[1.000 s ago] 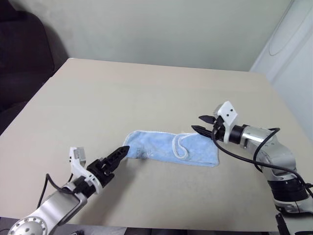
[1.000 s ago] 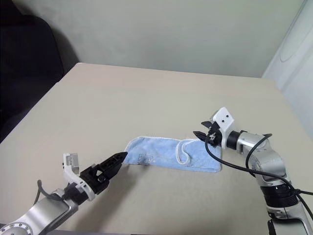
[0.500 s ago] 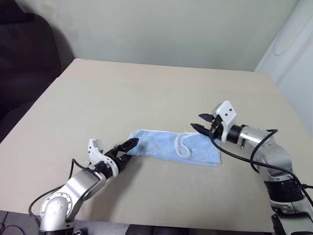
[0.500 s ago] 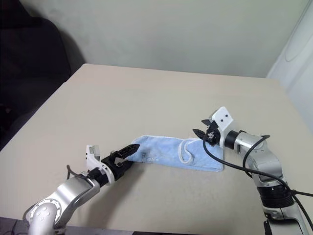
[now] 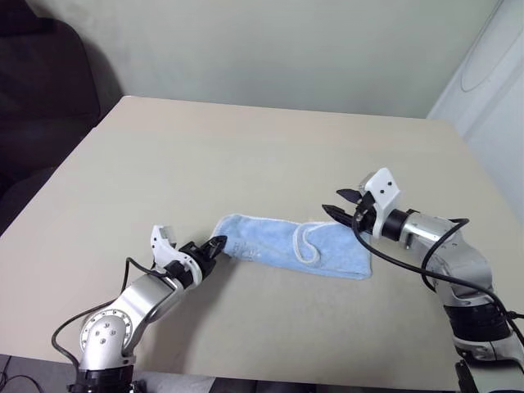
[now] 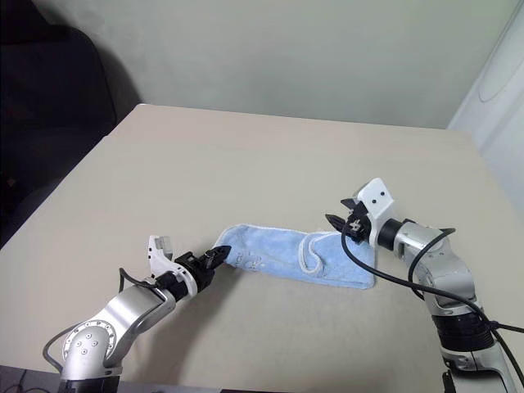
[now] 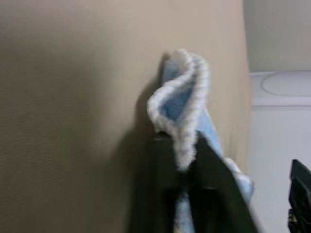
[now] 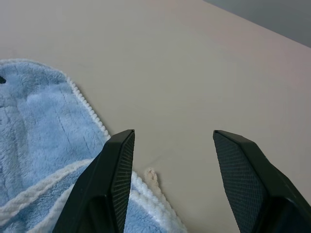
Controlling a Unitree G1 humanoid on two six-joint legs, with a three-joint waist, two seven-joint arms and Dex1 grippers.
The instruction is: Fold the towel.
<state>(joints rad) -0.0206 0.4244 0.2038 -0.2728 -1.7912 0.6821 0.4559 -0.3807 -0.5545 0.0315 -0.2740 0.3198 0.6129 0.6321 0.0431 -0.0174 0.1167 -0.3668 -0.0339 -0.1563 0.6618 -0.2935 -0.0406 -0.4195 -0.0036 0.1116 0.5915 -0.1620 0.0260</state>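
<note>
Near the middle of the surface [image 5: 246, 147], left end effector [image 5: 214, 246] pinches the towel's [image 5: 286, 246] end; right end effector [image 5: 341, 205] hovers wide over the other end.

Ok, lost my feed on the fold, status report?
Left gripper shut on the towel's left end. Right gripper open, poised at the right end, not gripping. Towel folded lengthwise on the table. Nothing in the way.
</note>
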